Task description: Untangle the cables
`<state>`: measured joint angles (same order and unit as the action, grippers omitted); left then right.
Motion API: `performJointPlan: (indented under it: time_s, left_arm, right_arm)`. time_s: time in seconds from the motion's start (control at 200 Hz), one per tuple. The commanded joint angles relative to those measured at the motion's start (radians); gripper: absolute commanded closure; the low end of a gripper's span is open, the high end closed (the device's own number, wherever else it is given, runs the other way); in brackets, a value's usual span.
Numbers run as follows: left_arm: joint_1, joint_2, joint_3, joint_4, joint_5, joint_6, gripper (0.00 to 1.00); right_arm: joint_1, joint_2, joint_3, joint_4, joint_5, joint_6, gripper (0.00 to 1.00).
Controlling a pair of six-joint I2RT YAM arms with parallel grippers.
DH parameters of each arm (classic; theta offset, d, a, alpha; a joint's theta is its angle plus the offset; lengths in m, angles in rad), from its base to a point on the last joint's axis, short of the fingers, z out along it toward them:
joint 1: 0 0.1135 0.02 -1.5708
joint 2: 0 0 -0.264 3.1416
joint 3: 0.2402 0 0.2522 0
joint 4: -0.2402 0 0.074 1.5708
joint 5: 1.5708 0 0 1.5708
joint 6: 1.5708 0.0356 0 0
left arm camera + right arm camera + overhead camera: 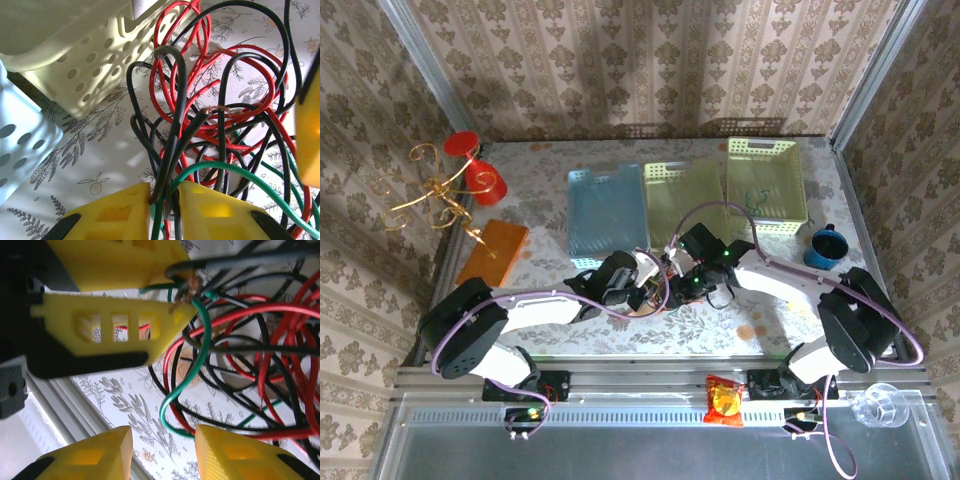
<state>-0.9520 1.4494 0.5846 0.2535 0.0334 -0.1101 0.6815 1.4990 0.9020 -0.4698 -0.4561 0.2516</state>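
Observation:
The cables [660, 292] lie in a red, black and green tangle on the floral tablecloth at the middle front, with both grippers meeting over them. My left gripper [652, 283] comes in from the left. In the left wrist view its yellow jaws [165, 197] stand a narrow gap apart, and black, green and red cables [215, 100] run loosely through that gap. My right gripper [164, 440] stands open, with a green loop [187, 385] and a red strand of the cables just inside its right finger. The left gripper [182, 287] also shows there, a frayed black cable end at its tips.
Three perforated baskets stand behind the tangle: blue [605, 215], pale green [685, 195] and yellow [765, 175]. A blue mug [825, 247] is at the right. Red cups [485, 180], a gold wire stand [430, 190] and an orange block [492, 250] are at the left. The table's metal rail [55, 405] is close.

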Motion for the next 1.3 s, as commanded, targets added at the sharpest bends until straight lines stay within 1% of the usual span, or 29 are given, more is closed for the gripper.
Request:
performJointPlan:
  time_s: [0.0, 0.44, 0.475, 0.54, 0.57, 0.595, 0.625, 0.68, 0.745, 0.765, 0.795, 0.855, 0.875, 0.91, 1.09, 1.21, 1.295]
  left_arm:
    - [0.008, -0.03, 0.018, -0.03, -0.001, -0.016, 0.78]
    - [0.007, -0.059, -0.008, -0.035, -0.015, -0.026, 0.77]
    - [0.007, -0.065, -0.012, -0.036, -0.019, -0.028, 0.77]
    - [0.008, -0.078, -0.02, -0.041, -0.034, -0.037, 0.76]
    - [0.007, -0.086, -0.024, -0.042, -0.039, -0.038, 0.75]
    - [0.007, -0.093, -0.029, -0.044, -0.04, -0.04, 0.73]
    - [0.007, -0.101, -0.033, -0.045, -0.043, -0.041, 0.69]
    - [0.008, -0.116, -0.038, -0.054, -0.043, -0.041, 0.63]
    - [0.008, -0.13, -0.046, -0.059, -0.041, -0.038, 0.59]
    - [0.007, -0.134, -0.047, -0.059, -0.039, -0.036, 0.55]
    - [0.008, -0.139, -0.051, -0.057, -0.036, -0.032, 0.52]
    - [0.008, -0.147, -0.057, -0.053, -0.031, -0.024, 0.49]
    - [0.008, -0.149, -0.057, -0.05, -0.028, -0.021, 0.46]
    - [0.009, -0.151, -0.058, -0.045, -0.022, -0.015, 0.43]
    - [0.01, -0.135, -0.054, -0.014, -0.01, -0.01, 0.37]
    - [0.011, -0.097, -0.046, 0.021, -0.008, -0.02, 0.36]
    - [0.01, -0.067, -0.028, 0.033, -0.003, -0.013, 0.36]
  right_arm:
    - [0.004, 0.044, 0.043, -0.003, -0.033, -0.054, 0.61]
    - [0.003, 0.202, 0.112, 0.01, -0.094, -0.094, 0.65]
    - [0.003, 0.208, 0.114, 0.008, -0.095, -0.094, 0.69]
    - [0.001, 0.209, 0.113, 0.009, -0.092, -0.093, 0.87]
    - [0.0, 0.2, 0.109, 0.012, -0.088, -0.091, 0.93]
    - [-0.001, 0.189, 0.105, 0.017, -0.083, -0.089, 0.97]
    - [-0.003, 0.173, 0.097, 0.02, -0.081, -0.086, 0.99]
    - [-0.012, 0.137, 0.085, 0.022, -0.088, -0.08, 0.99]
    - [-0.031, 0.09, 0.073, 0.023, -0.109, -0.073, 1.0]
    - [-0.039, 0.076, 0.069, 0.023, -0.114, -0.071, 1.0]
    - [-0.048, 0.056, 0.063, 0.023, -0.121, -0.069, 1.0]
    - [-0.068, 0.019, 0.055, 0.023, -0.132, -0.068, 1.0]
    - [-0.075, 0.01, 0.05, 0.024, -0.134, -0.066, 1.0]
    - [-0.086, -0.003, 0.046, 0.024, -0.138, -0.066, 1.0]
    - [-0.133, -0.054, 0.033, 0.053, -0.158, -0.038, 1.0]
    - [-0.168, -0.092, 0.011, 0.129, -0.222, 0.028, 1.0]
    - [-0.178, -0.101, 0.002, 0.149, -0.227, 0.054, 1.0]
